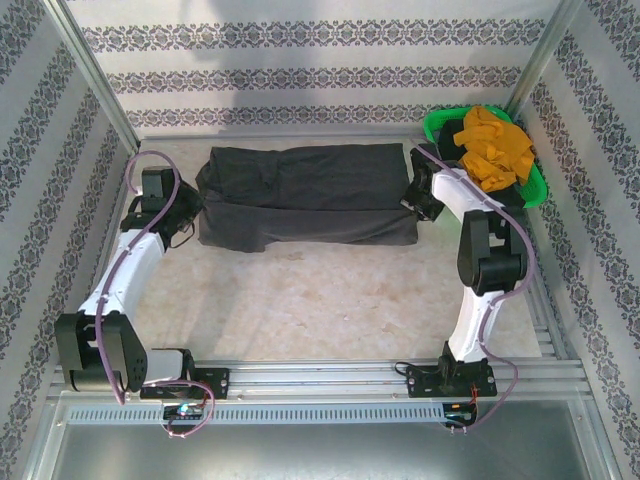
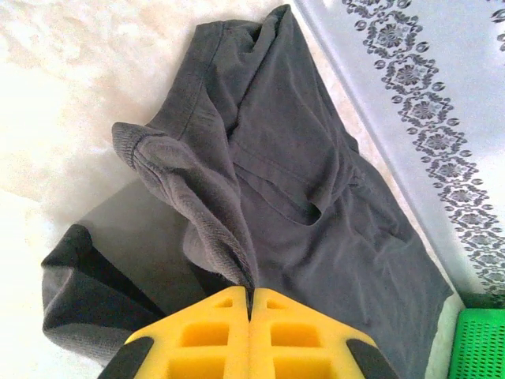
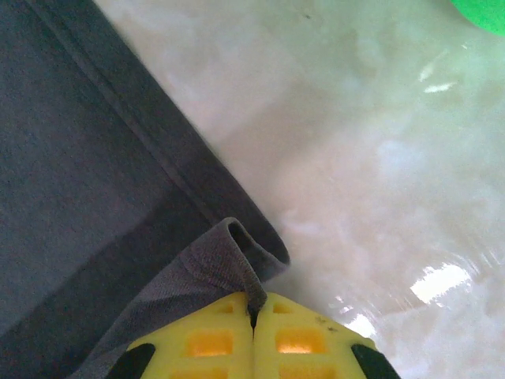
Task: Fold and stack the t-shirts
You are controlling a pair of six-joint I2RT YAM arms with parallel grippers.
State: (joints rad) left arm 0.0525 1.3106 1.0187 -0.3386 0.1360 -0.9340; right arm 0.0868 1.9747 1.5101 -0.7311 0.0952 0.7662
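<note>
Now we see the charcoal-grey t-shirt (image 1: 310,195) lying on the table (image 1: 320,300) toward 12 o'clock. It is drawn out into a long band running from 9 to 3 o'clock, and a dark lengthwise line runs through its middle.

Our left gripper (image 1: 192,220) sits at the band's 9 o'clock end. In the left wrist view its yellow jaws are pressed together with a ridge of grey hem pinched between them. The cloth rises from the table to the grip and leaves a shadow under the lifted edge.

Our right gripper (image 1: 415,195) sits at the 3 o'clock end. In the right wrist view its yellow jaws are likewise closed tight, and a small rolled loop of the stitched hem is caught in the seam between them. Bare, glossy tabletop lies just beside it toward 3 o'clock.

At the 2 o'clock corner of the table stands the green basket (image 1: 435,125), near the right arm. The mustard-orange t-shirt (image 1: 492,145) is heaped in it in a crumpled pile that rises above its rim.
</note>
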